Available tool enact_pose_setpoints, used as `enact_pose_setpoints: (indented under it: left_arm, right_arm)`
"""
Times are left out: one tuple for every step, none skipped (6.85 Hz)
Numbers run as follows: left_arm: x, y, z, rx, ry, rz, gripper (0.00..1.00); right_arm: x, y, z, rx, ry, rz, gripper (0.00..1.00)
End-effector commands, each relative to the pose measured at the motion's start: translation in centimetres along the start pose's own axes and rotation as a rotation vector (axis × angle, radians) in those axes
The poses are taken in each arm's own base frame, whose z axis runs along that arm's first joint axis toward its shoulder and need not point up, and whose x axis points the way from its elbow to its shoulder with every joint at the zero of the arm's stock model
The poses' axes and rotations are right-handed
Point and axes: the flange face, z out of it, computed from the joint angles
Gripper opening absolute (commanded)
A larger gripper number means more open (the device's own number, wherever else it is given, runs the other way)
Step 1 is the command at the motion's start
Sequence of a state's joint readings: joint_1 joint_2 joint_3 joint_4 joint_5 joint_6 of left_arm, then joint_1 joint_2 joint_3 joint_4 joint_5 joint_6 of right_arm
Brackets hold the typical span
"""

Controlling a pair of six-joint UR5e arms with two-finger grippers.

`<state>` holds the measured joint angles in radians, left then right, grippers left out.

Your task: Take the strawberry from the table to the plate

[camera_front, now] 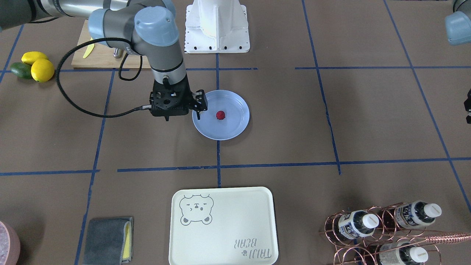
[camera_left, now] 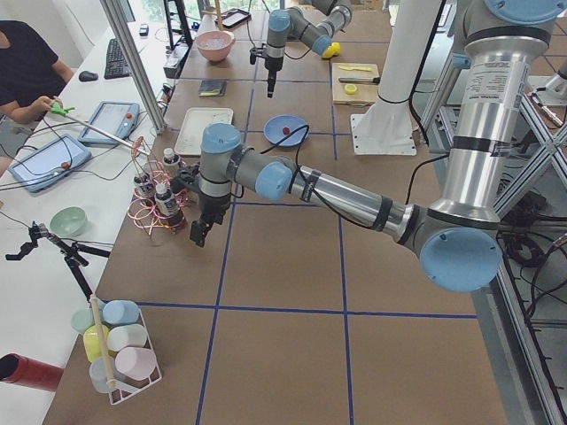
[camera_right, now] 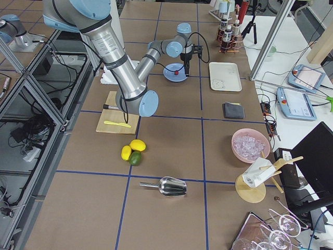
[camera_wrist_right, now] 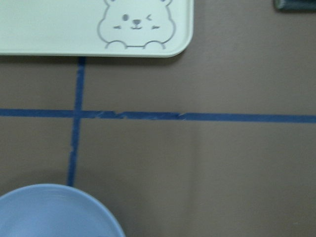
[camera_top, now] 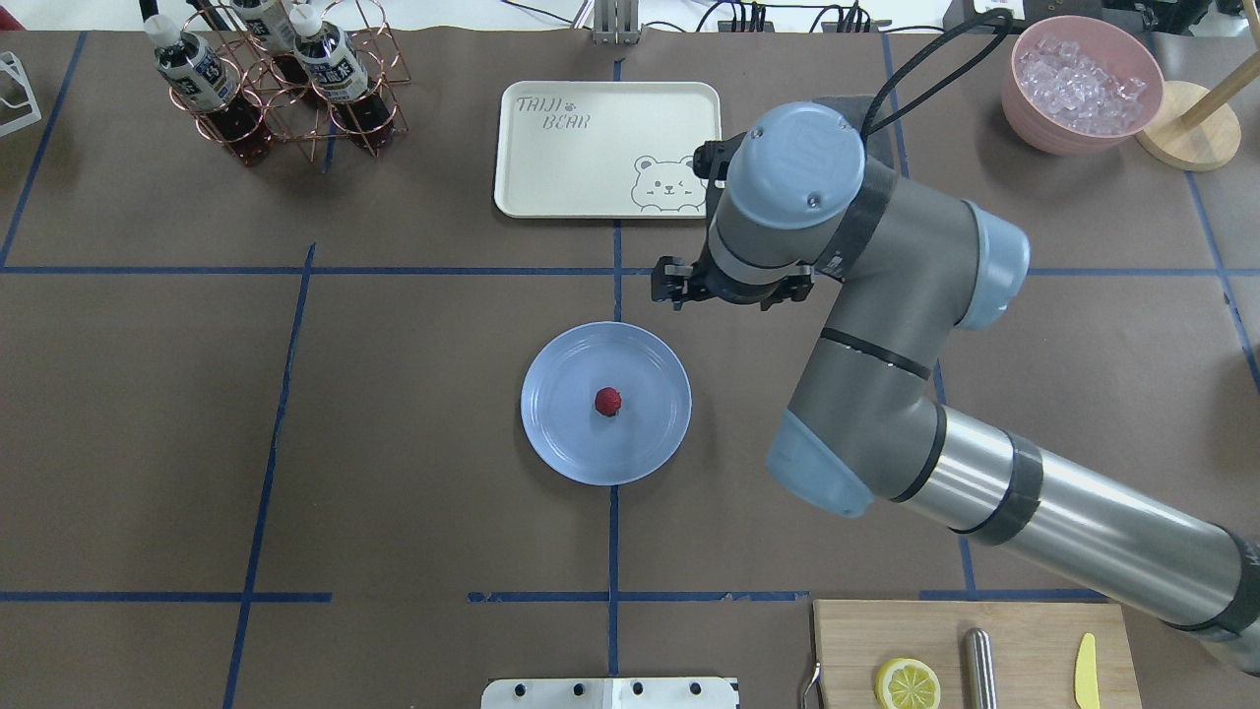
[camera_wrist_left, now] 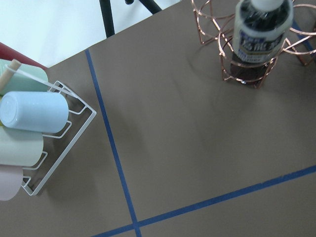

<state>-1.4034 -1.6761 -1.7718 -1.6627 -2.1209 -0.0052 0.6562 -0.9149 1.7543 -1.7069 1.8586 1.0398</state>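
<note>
- The strawberry (camera_front: pixel 220 115) lies near the middle of the plate (camera_front: pixel 235 127). It is not on the bare surface (camera_front: pixel 331 117), so the main part of the task looks done.
- The right arm (camera_front: pixel 158 44) holds its jaws near the plate's rim on the robot's right side, clearly apart from the berry.
- Nothing can be seen between these jaws. They are spread wide open.
- By judgement, only 1 small thing is left: the right arm should move away from the plate.
- The left arm (camera_left: pixel 354 199) hangs well apart from the plate, near the copper wire rack (camera_left: pixel 155 204) with bottles. Its jaws are spread wide open too.
- The strawberry is dark red, small and roundish, and it looks a little bumpy.
- The plate is pale blue, round and shallow, with a low raised rim and a smooth, glossy face.
- The surface is matte brown paper, crossed by blue tape lines.
- The bear tray (camera_front: pixel 220 224) on the operators' side of the plate is cream and rectangular, with rounded corners.
</note>
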Motion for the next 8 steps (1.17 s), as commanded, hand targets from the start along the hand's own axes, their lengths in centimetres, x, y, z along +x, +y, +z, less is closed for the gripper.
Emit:
enact_pose_setpoints:
  left_arm:
    - [-3.7, 3.5, -0.4, -0.017, -0.003, -0.009, 1.0]
    - [-4.4, 3.9, 0.3, -0.036, -0.003, -0.027, 1.0]
    - [-4.8, 4.5, 1.0, -0.076, -0.001, -0.051, 1.0]
    - [-5.5, 5.4, 1.7, -0.121, 0.043, -0.083, 1.0]
    - [-6.6, 8.1, 2.5, -0.133, 0.128, -0.108, 1.0]
    - [-7.0, 9.4, 2.7, -0.138, 0.137, -0.104, 1.0]
    - [-7.1, 9.8, 2.8, -0.141, 0.137, -0.108, 1.0]
    - [-7.2, 10.0, 2.8, -0.143, 0.136, -0.111, 1.0]
  right_arm:
    - [11.2, -2.6, -0.5, -0.032, 0.155, -0.13, 1.0]
    - [18.8, -3.7, -0.7, -0.048, 0.172, -0.127, 1.0]
    - [26.3, -4.7, -1.7, -0.108, 0.137, -0.153, 1.0]
    - [32.8, -4.1, -2.2, -0.139, 0.101, -0.171, 1.0]
    - [39.9, -2.4, -2.3, -0.146, 0.06, -0.163, 1.0]
    - [46.7, 0.0, -2.2, -0.134, 0.035, -0.167, 1.0]
    - [52.7, 2.0, -2.0, -0.152, -0.018, -0.16, 1.0]
    - [57.9, 3.2, -2.1, -0.162, -0.079, -0.132, 1.0]
